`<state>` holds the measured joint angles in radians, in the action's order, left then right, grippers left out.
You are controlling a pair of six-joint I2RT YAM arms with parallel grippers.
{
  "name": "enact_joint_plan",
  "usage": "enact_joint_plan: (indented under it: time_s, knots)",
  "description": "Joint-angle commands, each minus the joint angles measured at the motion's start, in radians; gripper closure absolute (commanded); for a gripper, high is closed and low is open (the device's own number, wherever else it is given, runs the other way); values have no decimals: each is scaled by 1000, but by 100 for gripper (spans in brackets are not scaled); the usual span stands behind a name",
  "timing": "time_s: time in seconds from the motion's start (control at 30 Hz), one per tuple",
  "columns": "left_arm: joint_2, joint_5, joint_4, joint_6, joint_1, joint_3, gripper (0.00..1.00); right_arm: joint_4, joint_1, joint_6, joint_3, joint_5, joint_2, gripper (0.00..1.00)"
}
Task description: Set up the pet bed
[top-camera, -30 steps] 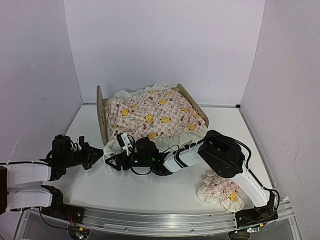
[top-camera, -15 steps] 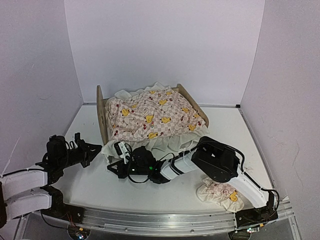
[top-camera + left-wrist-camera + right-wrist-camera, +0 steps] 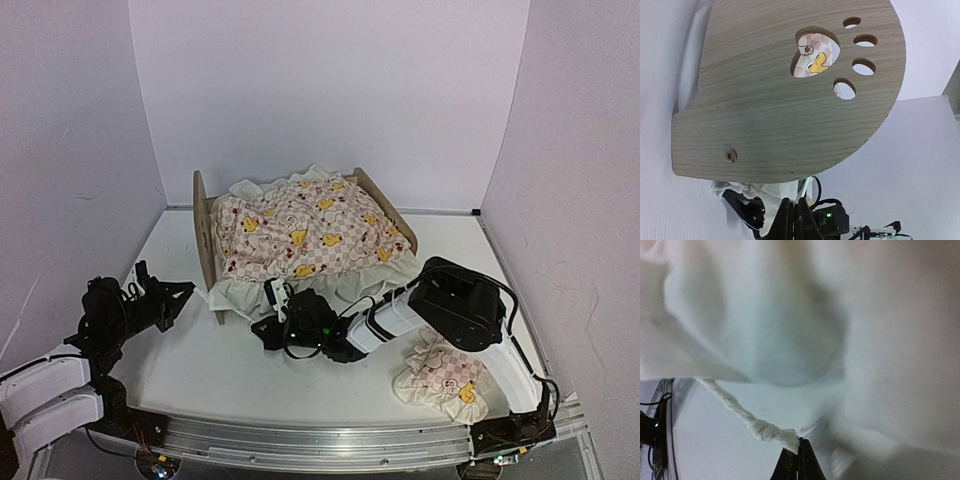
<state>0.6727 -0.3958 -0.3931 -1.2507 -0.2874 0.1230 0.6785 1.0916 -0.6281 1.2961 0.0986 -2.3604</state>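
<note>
The pet bed stands mid-table, its wooden headboard with paw-print cutouts on the left. A cartoon-print quilt covers it, and its white frill hangs over the front side. My right gripper lies low at the bed's front left. In the right wrist view this gripper is shut, with a knotted white cord pinched at its tip. My left gripper is shut on a white cord, left of the headboard and apart from it. In the left wrist view it points at the headboard's lower edge.
A small matching frilled pillow lies on the table at the near right, beside the right arm's lower link. White walls close in the table on the left, back and right. A metal rail runs along the near edge.
My right gripper has shut and slid to the right along the bed's front, at the frill. My left arm has risen a little, left of the headboard.
</note>
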Motion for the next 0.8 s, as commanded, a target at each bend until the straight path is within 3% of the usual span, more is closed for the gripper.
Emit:
enact_joint_plan:
  time_s: [0.0,0.1,0.2,0.37,0.57,0.77]
  knots:
    - [26,98,-38,92,1,13,100,-174,-35,45,146,-96,-5,100]
    - [78,139,-39,141,2,13,100,-264,-35,61,227,-122,-41,100]
    - [-18,227,-29,199,1,12,100,-278,-34,73,227,-139,-40,100]
    - [-115,326,184,250,3,89,100,-311,-35,107,196,-194,-11,100]
    - [-95,446,369,210,2,84,100,-356,-38,167,154,-246,112,100]
    - [21,485,354,222,5,60,100,-357,-39,202,101,-236,271,100]
